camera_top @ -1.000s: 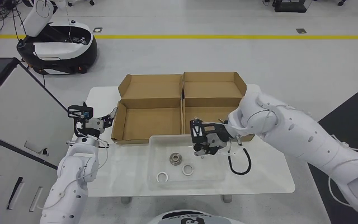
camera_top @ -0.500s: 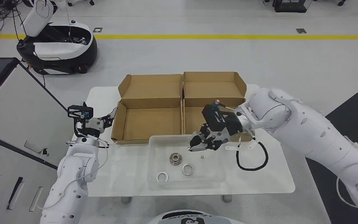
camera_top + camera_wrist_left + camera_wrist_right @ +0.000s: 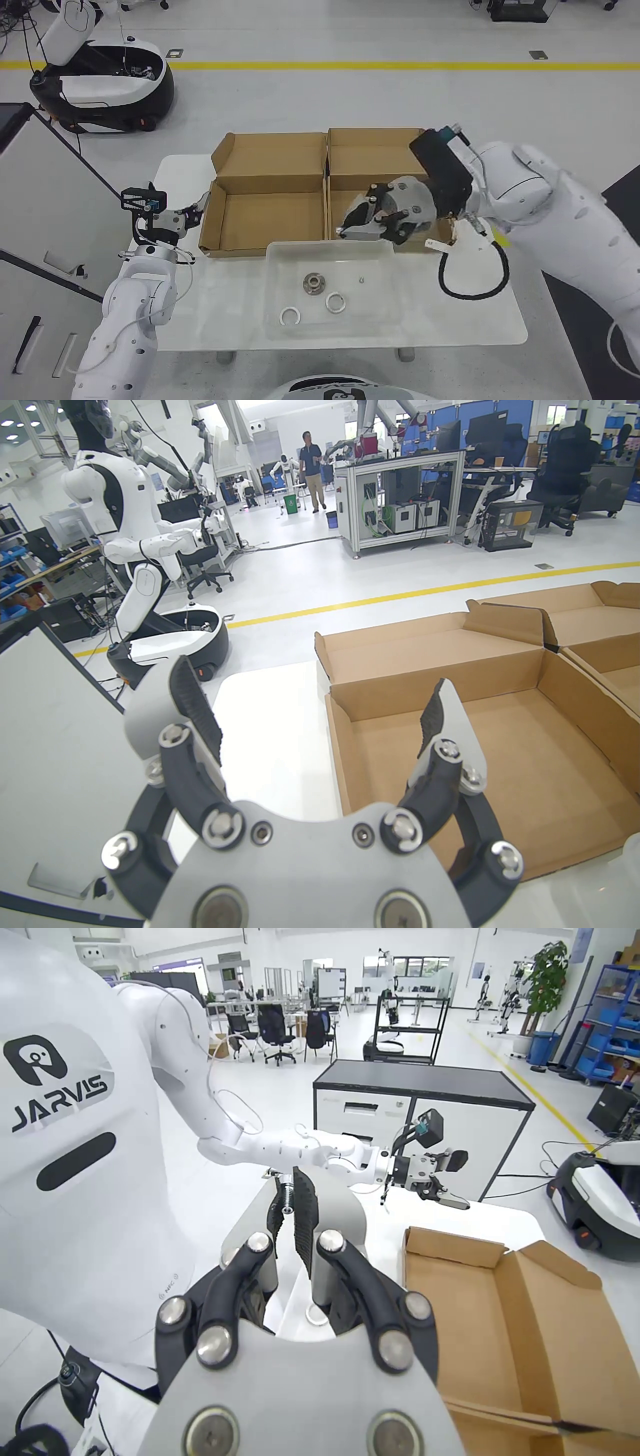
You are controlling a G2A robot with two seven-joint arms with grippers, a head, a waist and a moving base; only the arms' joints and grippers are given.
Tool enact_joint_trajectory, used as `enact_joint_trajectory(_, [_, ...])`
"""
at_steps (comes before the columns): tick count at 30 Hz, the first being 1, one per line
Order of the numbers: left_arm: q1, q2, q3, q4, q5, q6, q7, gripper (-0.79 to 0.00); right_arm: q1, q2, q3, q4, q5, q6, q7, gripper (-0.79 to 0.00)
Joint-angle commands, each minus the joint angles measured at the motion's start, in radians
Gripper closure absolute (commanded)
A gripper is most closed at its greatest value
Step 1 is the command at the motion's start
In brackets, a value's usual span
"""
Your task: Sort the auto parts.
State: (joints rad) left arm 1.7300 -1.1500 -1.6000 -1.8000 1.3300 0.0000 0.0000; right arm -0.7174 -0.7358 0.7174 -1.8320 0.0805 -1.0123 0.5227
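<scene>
Far out to the left of the tray [image 3: 375, 300], the left gripper [image 3: 312, 677] hangs over the bench [image 3: 480, 310], its fingers [image 3: 200, 710] spread wide and holding nothing. Between it and the tray's far side stands the left box [image 3: 262, 222], flaps up. Its floor is bare in the left wrist view, so no part has been sorted into it.

Four parts lie in the tray itself. A white ring [image 3: 290, 317] sits toward the tray's near left corner. A dark metal hub [image 3: 314, 284] is around the tray's middle, and a second white ring [image 3: 336, 303] lies just beside the hub on its near right side. A small piece lies to the right of the hub. All four are apart from one another and untouched by either arm.

Just beyond the tray's far rim and raised above it, the right gripper [image 3: 350, 228] holds a bolt [image 3: 285, 1195]. The fingers are drawn narrow and clamp the bolt near their tips, with its threaded shank showing between the pads. From above, the gripper is over the near left part of the right box [image 3: 385, 165], which stands behind the tray's right half. The arm covers much of that box's floor, so I cannot tell what already lies inside.

By my judgement the sorting is partly through. The bolt is lifted clear of the tray but not yet dropped, and the hub, two rings and the small piece remain to be picked and placed.
</scene>
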Motion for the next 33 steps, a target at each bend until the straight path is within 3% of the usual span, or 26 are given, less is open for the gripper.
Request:
enact_joint_trajectory(1, [0.000, 0.000, 0.000, 0.000, 0.000, 0.000, 0.000, -0.785, 0.000, 0.000, 0.000, 0.000, 0.000, 0.000, 0.000, 0.000])
enact_joint_trajectory(19, [0.000, 0.000, 0.000, 0.000, 0.000, 0.000, 0.000, -0.785, 0.000, 0.000, 0.000, 0.000, 0.000, 0.000, 0.000, 0.000])
enact_joint_trajectory(21, [0.000, 0.000, 0.000, 0.000, 0.000, 0.000, 0.000, -0.785, 0.004, 0.001, 0.029, -0.005, -0.043, 0.042, -0.006, 0.000])
enact_joint_trajectory(33, [0.000, 0.000, 0.000, 0.000, 0.000, 0.000, 0.000, -0.785, -0.100, -0.025, 0.163, -0.119, 0.070, 0.000, -0.309, 0.000])
